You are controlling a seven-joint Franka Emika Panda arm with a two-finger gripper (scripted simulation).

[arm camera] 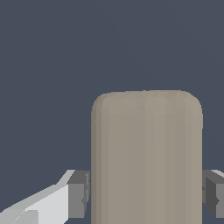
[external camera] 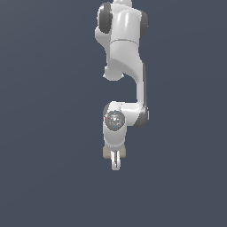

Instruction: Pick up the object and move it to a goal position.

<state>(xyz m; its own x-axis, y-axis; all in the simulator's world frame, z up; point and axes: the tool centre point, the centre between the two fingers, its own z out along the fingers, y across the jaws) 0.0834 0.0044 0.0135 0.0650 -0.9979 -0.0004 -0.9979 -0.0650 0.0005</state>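
Observation:
The object, a plain tan rounded block [arm camera: 146,144], stands between my two grey finger pads [arm camera: 78,194] in the wrist view. One pad lies along each of its long sides. My gripper [arm camera: 146,194] is open around it. In the exterior view the white gripper [external camera: 115,163] points straight down. Only the two tan ends of the block [external camera: 106,153] stick out on either side of the hand. I cannot tell whether the block rests on the floor or is lifted off it. No goal marker shows.
A plain dark blue-grey surface [external camera: 44,177] fills both views. The white arm [external camera: 126,48] rises above the gripper to the exterior view's top edge.

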